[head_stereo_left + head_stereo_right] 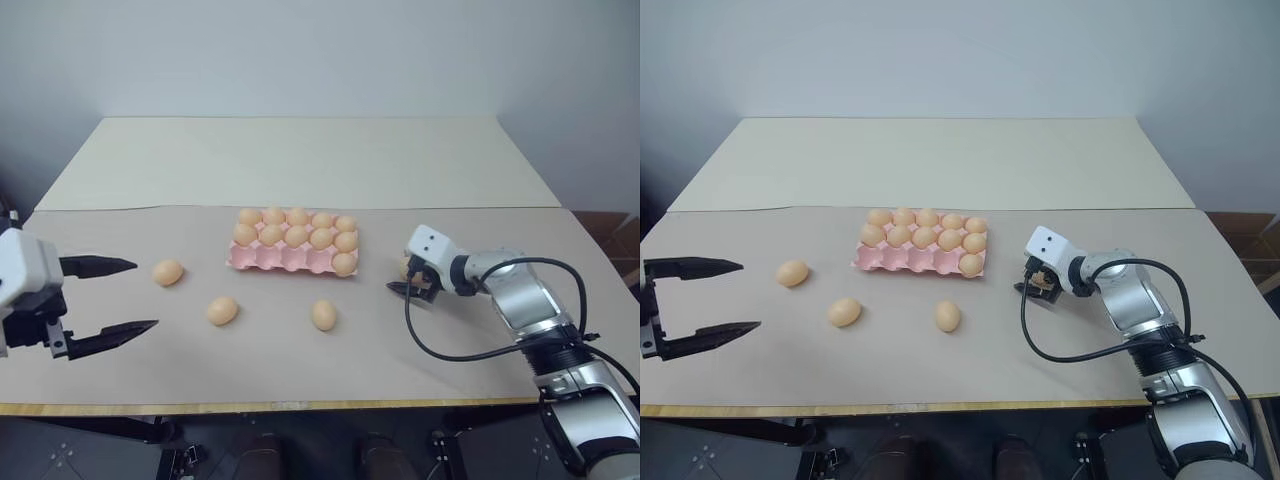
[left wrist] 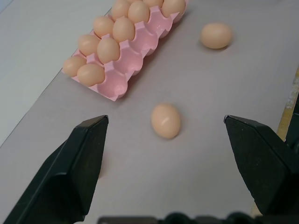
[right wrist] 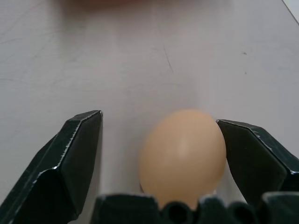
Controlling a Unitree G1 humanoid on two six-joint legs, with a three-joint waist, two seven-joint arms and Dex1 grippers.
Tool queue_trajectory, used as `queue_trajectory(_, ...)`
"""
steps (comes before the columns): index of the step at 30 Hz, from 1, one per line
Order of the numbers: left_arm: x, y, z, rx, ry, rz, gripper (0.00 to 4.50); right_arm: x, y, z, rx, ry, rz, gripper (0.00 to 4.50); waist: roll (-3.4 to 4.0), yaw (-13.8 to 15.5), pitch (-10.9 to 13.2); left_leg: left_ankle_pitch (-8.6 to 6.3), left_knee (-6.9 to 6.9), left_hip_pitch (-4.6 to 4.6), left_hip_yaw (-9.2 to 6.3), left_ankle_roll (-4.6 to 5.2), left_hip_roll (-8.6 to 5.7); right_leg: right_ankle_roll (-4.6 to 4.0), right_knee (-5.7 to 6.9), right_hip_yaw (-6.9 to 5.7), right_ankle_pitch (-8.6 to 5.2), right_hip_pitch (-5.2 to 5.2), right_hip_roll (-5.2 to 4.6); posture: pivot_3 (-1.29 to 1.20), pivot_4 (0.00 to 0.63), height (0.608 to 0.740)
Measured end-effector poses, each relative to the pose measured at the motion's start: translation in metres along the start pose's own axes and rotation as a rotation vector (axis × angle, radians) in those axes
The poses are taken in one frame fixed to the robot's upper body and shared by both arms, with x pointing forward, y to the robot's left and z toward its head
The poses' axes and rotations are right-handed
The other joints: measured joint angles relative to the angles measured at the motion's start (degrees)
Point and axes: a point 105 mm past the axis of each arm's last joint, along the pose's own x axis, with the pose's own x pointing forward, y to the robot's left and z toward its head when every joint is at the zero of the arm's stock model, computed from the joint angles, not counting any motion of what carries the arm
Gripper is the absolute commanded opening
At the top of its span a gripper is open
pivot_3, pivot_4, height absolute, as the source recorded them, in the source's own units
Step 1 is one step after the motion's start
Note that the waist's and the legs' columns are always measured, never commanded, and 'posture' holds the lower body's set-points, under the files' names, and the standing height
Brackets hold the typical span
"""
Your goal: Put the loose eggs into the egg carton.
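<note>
Currently: right pincer (image 3: 159, 163) low on the bench (image 1: 300, 160), fingers spread, straddling one loose egg (image 3: 183, 156). Egg sits between the fingers, hard against one, clear gap to the other (nothing clamped, egg resting on the bench). Egg carton (image 1: 268, 260) just beyond the right pincer's tips, toward the bench centre: back two rows full, front row holding a single egg (image 1: 343, 264) in the cup nearest that pincer, other four front cups bare.

Left pincer (image 1: 105, 297) wide open, holding nothing, hovering over the near left edge. Three more loose eggs ahead of its tips: one (image 1: 168, 272) close off the upper finger, one (image 1: 222, 310) just past the tips, one (image 1: 323, 315) farther out, between the two pincers but nearer the right one. Carton beyond the nearer two as seen from the left pincer.
</note>
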Motion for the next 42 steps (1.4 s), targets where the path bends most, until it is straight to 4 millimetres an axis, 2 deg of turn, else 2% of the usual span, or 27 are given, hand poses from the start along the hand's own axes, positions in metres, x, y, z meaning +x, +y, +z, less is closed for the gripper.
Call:
queue_trajectory(4, 0.0, 0.0, 0.0, 0.002, -0.001, 0.003, 4.3, -0.002, -0.001, -0.002, 0.024, 0.007, 0.002, 2.36, 0.0, 0.0, 0.0, 0.0, -0.01, -0.01, -0.02, 0.0, 0.0, 0.0, -0.01, 0.0, 0.0, -0.01, 0.0, 0.0, 0.15, 0.74)
queue_trajectory(6, 0.0, 0.0, 0.0, 0.004, -0.002, 0.004, 4.3, -0.004, -0.003, -0.004, 0.026, 0.012, -0.005, 2.04, 0.0, 0.0, 0.0, 0.0, -0.02, -0.01, -0.03, 0.0, 0.0, 0.0, -0.01, 0.01, 0.0, -0.02, 0.0, 0.0, 0.15, 0.74)
queue_trajectory(10, 0.0, 0.002, 0.0, 0.013, -0.006, 0.011, 4.3, -0.006, -0.005, -0.002, 0.023, 0.002, -0.023, 2.03, 0.0, 0.0, 0.0, 0.0, -0.02, -0.01, -0.02, 0.0, 0.01, 0.0, 0.0, 0.01, 0.0, -0.02, 0.0, 0.0, 0.15, 0.74)
queue_trajectory(13, -0.001, 0.001, -0.003, -0.003, 0.002, 0.004, 4.3, -0.01, -0.006, 0.012, -0.012, -0.039, -0.033, 2.03, 0.0, 0.0, 0.0, 0.0, -0.04, -0.01, -0.04, 0.0, 0.01, 0.0, -0.01, 0.01, 0.0, -0.04, 0.0, 0.0, 0.15, 0.74)
queue_trajectory(17, -0.006, -0.003, -0.019, -0.056, 0.057, -0.011, 4.3, -0.016, -0.002, 0.046, -0.09, -0.134, -0.037, 2.03, 0.01, -0.5, 0.0, 0.0, -0.07, -0.01, -0.04, 0.0, 0.04, 0.0, 0.01, 0.03, 0.0, -0.08, 0.04, 0.0, 0.15, 0.74)
queue_trajectory(21, -0.013, -0.007, -0.031, -0.074, 0.118, -0.013, 4.3, -0.015, 0.007, 0.097, -0.114, -0.283, -0.033, 2.03, 0.01, -0.8, 0.0, 0.0, -0.07, 0.01, -0.08, 0.0, 0.07, -0.01, 0.03, 0.01, 0.0, -0.07, 0.05, 0.0, 0.15, 0.74)
queue_trajectory(24, -0.014, -0.009, -0.036, -0.082, 0.119, -0.008, 4.3, -0.008, 0.018, 0.129, -0.102, -0.379, -0.031, 2.03, 0.0, -0.9, 0.0, 0.0, -0.07, -0.01, -0.1, 0.0, 0.07, -0.01, 0.02, -0.01, 0.0, -0.07, 0.04, 0.0, 0.15, 0.74)
queue_trajectory(26, -0.014, -0.009, -0.037, -0.086, 0.118, -0.006, 4.3, 0.0, 0.028, 0.143, -0.094, -0.417, -0.016, 2.03, 0.0, -0.9, 0.0, 0.0, -0.07, -0.05, -0.12, -0.01, 0.03, -0.01, 0.02, -0.02, 0.0, -0.09, -0.01, 0.0, 0.15, 0.74)
queue_trajectory(29, -0.014, -0.009, -0.037, -0.088, 0.118, -0.005, 4.3, 0.016, 0.045, 0.154, -0.075, -0.439, 0.014, 2.03, 0.0, -0.9, 0.0, 0.0, -0.06, -0.05, -0.12, -0.01, 0.02, -0.01, 0.02, -0.03, 0.01, -0.08, -0.03, 0.0, 0.15, 0.74)
queue_trajectory(32, -0.013, -0.01, -0.038, -0.089, 0.116, -0.004, 4.3, 0.031, 0.054, 0.15, -0.065, -0.408, 0.02, 2.03, 0.0, -0.9, 0.0, 0.0, -0.06, -0.05, -0.12, -0.01, 0.0, -0.01, 0.02, -0.03, 0.01, -0.09, -0.04, 0.0, 0.15, 0.74)
queue_trajectory(39, -0.012, -0.011, -0.035, -0.078, 0.114, -0.004, 4.3, 0.043, 0.053, 0.146, -0.063, -0.401, -0.004, 4.39, 0.0, -1.5, 0.0, 0.0, -0.09, -0.03, -0.14, -0.01, 0.02, -0.02, 0.03, -0.03, 0.01, -0.09, -0.02, 0.0, 0.15, 0.74)
queue_trajectory(42, -0.012, -0.011, -0.035, -0.079, 0.114, -0.004, 4.3, 0.047, 0.056, 0.147, -0.078, -0.409, -0.01, 4.45, 0.0, -1.7, 0.0, 0.0, -0.1, -0.02, -0.15, -0.01, 0.04, -0.02, 0.03, -0.03, 0.01, -0.1, -0.01, 0.0, 0.15, 0.74)
